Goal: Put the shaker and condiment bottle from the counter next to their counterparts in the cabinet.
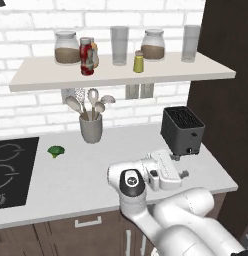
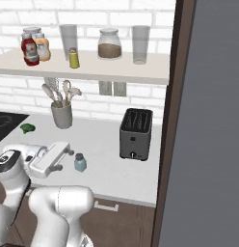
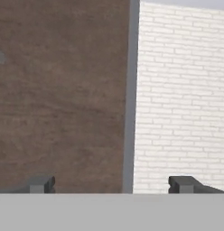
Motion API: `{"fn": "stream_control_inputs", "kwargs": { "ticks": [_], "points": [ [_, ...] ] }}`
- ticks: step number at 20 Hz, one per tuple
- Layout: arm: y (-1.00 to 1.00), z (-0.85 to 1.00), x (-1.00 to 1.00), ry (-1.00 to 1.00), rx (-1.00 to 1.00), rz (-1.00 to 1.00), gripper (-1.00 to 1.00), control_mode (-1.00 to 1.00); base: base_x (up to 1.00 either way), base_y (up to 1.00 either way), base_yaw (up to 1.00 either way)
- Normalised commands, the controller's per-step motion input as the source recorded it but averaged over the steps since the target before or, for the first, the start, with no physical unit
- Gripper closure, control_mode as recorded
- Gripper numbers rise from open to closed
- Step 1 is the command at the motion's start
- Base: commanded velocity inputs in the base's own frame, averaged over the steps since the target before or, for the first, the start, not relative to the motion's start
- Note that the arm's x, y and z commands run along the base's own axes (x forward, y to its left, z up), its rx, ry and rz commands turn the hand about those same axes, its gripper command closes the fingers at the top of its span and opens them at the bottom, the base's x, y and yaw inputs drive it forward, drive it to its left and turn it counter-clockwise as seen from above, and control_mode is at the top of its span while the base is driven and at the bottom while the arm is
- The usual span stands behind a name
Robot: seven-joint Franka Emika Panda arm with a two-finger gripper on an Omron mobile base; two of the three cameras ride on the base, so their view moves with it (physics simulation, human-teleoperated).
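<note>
The gripper [image 3: 111,184] stands wide open and holds nothing: in the hand view its two dark fingertips [image 3: 41,184] rise far apart at the bottom, with bare dark brown wood panel [image 3: 59,90] and white brick wall [image 3: 181,99] between and beyond them. In the base views the hand sits low over the front part of the counter [image 2: 107,144], and its fingers can be seen spread apart against the pale counter. The shaker [image 2: 80,162] stands upright on the counter just beside the hand in the right base view; in the left base view the arm covers that spot. The condiment bottle [image 1: 86,57] already stands on the cabinet [image 1: 121,75], right in front of the orange bottle [image 1: 94,54], which it largely hides in the left base view, so that whether the two touch cannot be told. The yellow-green shaker [image 1: 139,63] stands further right along the board, between a tall glass [image 1: 119,45] and a jar [image 1: 153,45] of brown stuff. Another jar [image 1: 67,47] stands at the left end. Below, a toaster [image 2: 136,134] sits near the right end of the counter, a cup of spoons [image 1: 91,127] stands by the wall, and a small green bit [image 1: 56,151] lies near the stove [image 1: 11,170], which the picture edge cuts off.
</note>
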Motion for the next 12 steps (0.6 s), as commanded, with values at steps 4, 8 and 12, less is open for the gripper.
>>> {"fn": "stream_control_inputs", "kwargs": {
  "ticks": [4, 8, 12],
  "points": [
    [0.11, 0.0, 0.51, -0.05, 0.42, 0.03, -1.0, -1.0, 0.0, 0.0, 0.0],
    [0.2, -0.08, 0.65, -0.03, 0.38, 0.01, -1.0, -1.0, 0.0, 0.0, 0.0],
    [0.44, -0.26, 0.28, 0.02, 0.1, 0.0, -1.0, -1.0, 0.0, 0.0, 0.0]
  ]
}}
